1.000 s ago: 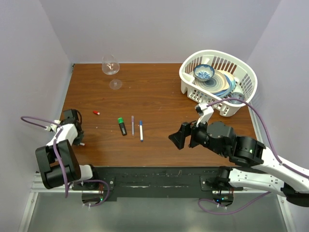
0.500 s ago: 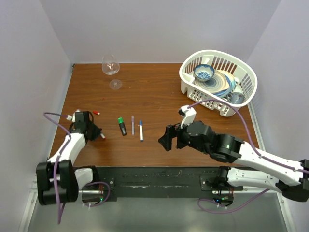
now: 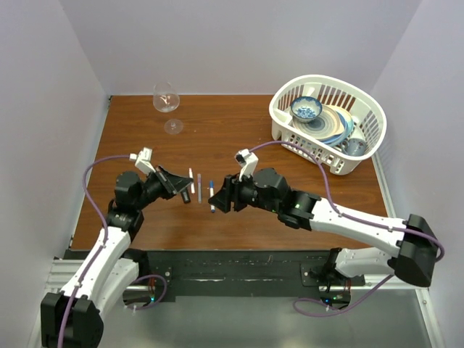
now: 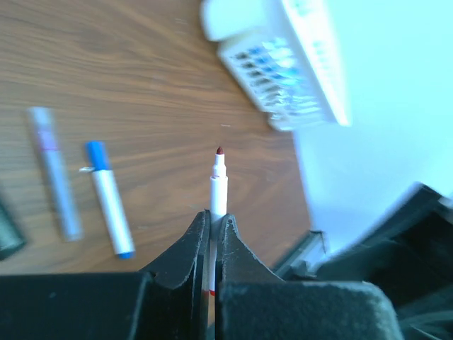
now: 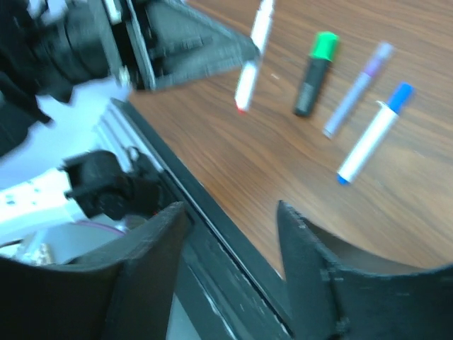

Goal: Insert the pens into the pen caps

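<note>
My left gripper [image 4: 214, 216] is shut on a thin white pen [image 4: 218, 185] with a bare red tip and holds it above the table; it also shows in the top view [image 3: 181, 187]. On the table lie a black marker with a green end [image 5: 315, 74], a thin purple-grey pen [image 5: 357, 88] and a white pen with a blue end [image 5: 375, 131], side by side. My right gripper [image 5: 230, 209] is open and empty, just right of the blue-ended pen [image 3: 211, 196] in the top view [image 3: 221, 196]. No loose red cap shows.
A white basket [image 3: 290, 125] of dishes stands at the back right. A wine glass [image 3: 167, 101] stands at the back left. My right gripper is over the table, back from its near edge [image 5: 212, 212]. Both arms meet over the table's middle.
My left arm swung from the table's left edge to the row of pens, carrying the white pen. My right arm moved left towards the same pens, still open.
</note>
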Controlling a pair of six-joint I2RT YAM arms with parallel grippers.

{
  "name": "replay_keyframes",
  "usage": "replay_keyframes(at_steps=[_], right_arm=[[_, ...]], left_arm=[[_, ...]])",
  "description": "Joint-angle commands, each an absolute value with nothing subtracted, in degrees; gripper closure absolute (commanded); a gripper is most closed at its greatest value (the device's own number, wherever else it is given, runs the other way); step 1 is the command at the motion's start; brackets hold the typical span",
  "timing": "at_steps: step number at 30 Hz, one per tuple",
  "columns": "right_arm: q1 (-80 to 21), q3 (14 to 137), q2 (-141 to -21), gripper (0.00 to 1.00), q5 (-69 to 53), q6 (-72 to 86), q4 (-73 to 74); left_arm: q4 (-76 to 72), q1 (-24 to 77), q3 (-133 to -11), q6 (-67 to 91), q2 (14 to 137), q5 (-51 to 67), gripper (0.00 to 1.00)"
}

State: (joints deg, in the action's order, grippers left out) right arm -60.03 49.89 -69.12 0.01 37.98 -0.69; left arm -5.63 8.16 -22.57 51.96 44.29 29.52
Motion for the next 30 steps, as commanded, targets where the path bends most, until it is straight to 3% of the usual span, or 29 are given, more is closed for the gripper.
replay_keyframes(at_steps=[1,4,13,19,30], right_arm=[[-59.9,48.8,-71.3,0.48,-2.6,41.1,-17.5],[-59.9,47.3,-72.6,0.54,-0.1,42.3,-22.7],[-59.9,49.3,-77.7,0.55,-1.1,43.7,-26.6],[-59.9,50.7,-80.2,0.65,-2.3,43.7,-28.1],[-60.0,50.4,-81.0,0.69,-1.6,43.9,-29.9]], left_arm=[[-18.4,11.2,-19.3,60.7,40.0,33.8,1.00],[-18.6,12.0,-19.3,62.5,38.1,33.1,1.00],[-20.4,12.3,-19.1,65.7,34.5,33.5,1.00],[-20.7,12.6,-18.8,66.0,33.7,34.7,1.00],[-18.7,12.6,-19.2,63.7,34.4,36.4,1.00]])
